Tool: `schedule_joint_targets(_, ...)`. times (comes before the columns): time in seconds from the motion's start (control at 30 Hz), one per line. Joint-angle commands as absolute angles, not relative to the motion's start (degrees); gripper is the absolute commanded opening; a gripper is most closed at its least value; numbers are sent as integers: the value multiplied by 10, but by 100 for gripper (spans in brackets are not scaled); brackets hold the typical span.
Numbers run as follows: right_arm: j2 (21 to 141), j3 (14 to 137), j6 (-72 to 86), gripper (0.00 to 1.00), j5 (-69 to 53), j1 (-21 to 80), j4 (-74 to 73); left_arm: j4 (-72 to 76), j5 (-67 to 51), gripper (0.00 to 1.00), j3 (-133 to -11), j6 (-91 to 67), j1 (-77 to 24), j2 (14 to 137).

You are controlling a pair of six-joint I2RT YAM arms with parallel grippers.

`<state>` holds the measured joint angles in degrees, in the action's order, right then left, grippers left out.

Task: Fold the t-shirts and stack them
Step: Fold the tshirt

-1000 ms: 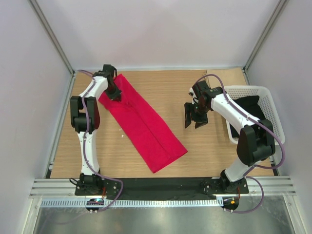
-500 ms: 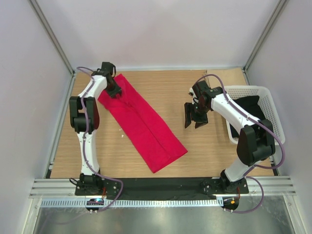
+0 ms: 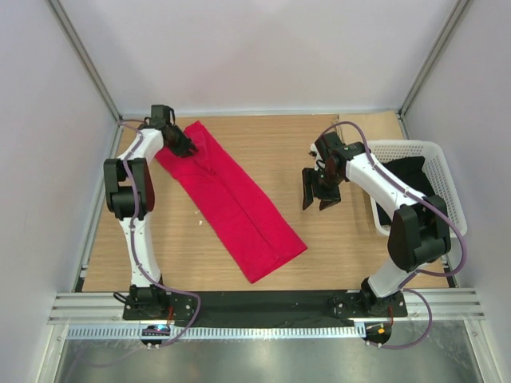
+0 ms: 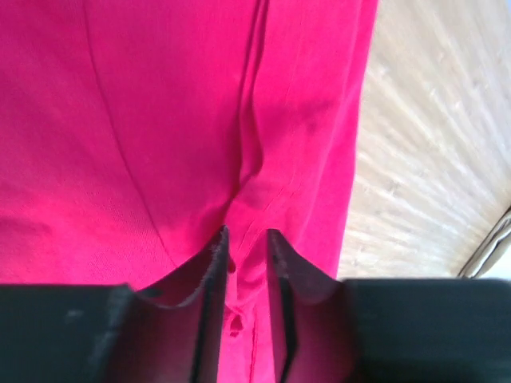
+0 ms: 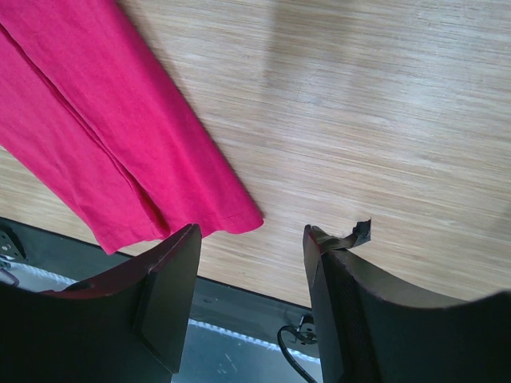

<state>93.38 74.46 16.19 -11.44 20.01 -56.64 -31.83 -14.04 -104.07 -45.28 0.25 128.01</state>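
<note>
The red t-shirt (image 3: 231, 199) lies flat on the bench (image 3: 279, 144) as a long folded strip, running from 11 o'clock to 5 o'clock. At its 11 o'clock end the left pincer (image 3: 185, 148) is slightly open over a small ridge of the cloth, and wrinkles run into its narrow gap. The right pincer (image 3: 314, 199) is released, jaws wide, above open wood at 3 o'clock of the shirt, well apart from it. Further toward 3 o'clock stands a white basket (image 3: 435, 159) at the bench's edge, with dark cloth (image 3: 403, 179) inside.
</note>
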Motion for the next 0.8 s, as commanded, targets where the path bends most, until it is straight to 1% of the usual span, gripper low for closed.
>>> schedule_joint_targets(0.0,932,761,157,61,-111,199,-570,-278,-181,29,-1013,-454,-3,1241)
schedule_joint_targets(0.03,933,762,159,61,-114,199,-570,-280,-181,32,-1010,-453,-3,1239)
schedule_joint_targets(0.1,934,764,158,61,-114,199,-570,-298,-163,35,-1001,-443,-3,1231)
schedule_joint_targets(0.13,934,763,160,61,-114,199,-570,-304,-152,38,-997,-439,-3,1228)
schedule_joint_targets(0.3,938,762,162,61,-120,199,-569,-310,-156,38,-991,-432,-3,1225)
schedule_joint_targets(0.33,937,761,162,61,-120,198,-569,-310,-158,35,-989,-435,-3,1226)
schedule_joint_targets(0.4,937,760,163,61,-123,199,-568,-309,-166,24,-989,-438,-3,1224)
schedule_joint_targets(0.43,936,757,164,61,-125,199,-567,-308,-168,12,-987,-439,-2,1221)
schedule_joint_targets(0.53,933,751,171,61,-127,199,-562,-308,-162,1,-980,-439,-3,1206)
schedule_joint_targets(0.77,934,743,186,61,-144,198,-545,-315,-142,0,-1003,-425,-4,1187)
